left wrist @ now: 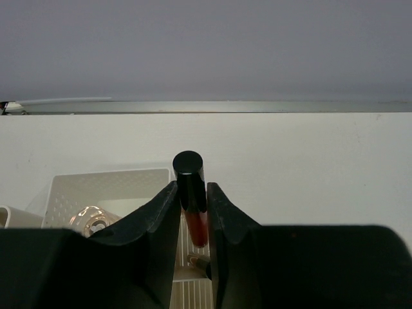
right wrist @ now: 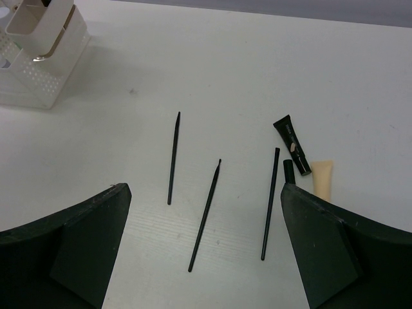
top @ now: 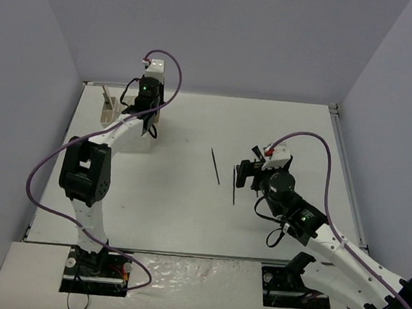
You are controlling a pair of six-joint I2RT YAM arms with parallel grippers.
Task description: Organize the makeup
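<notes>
The left arm reaches to the far-left corner of the table [top: 185, 218], above the white box [top: 108, 112] that stands there. The left fingers [left wrist: 158, 219] are clamped on the red tube [left wrist: 196, 228], gripping it by its black cap. The tube stands roughly upright between them, with the top of the cap projecting above the fingertips. Directly beneath the fingers are the box's compartments. A small capped bottle [left wrist: 90, 220] sits inside the box on the side toward the left edge of the table, next to a perforated compartment [left wrist: 109, 187]. Which compartment lies under the tube cannot be determined. The right arm is positioned over the middle of the table, toward the right edge. The right fingers [right wrist: 71, 257] are spread wide apart and hold nothing. On the table below them lie three thin black sticks, apart from each other: the stick nearest the box [right wrist: 173, 158], the middle stick [right wrist: 205, 215] and the third stick [right wrist: 270, 203]. Just beyond the third stick, toward the right edge, lie a black tube [right wrist: 293, 145] and a tan tube [right wrist: 322, 179], the tan tube partly hidden by one finger. A short black piece [right wrist: 289, 170] lies just beside the black tube. What it is cannot be determined. All of these items lie well apart from the box.
</notes>
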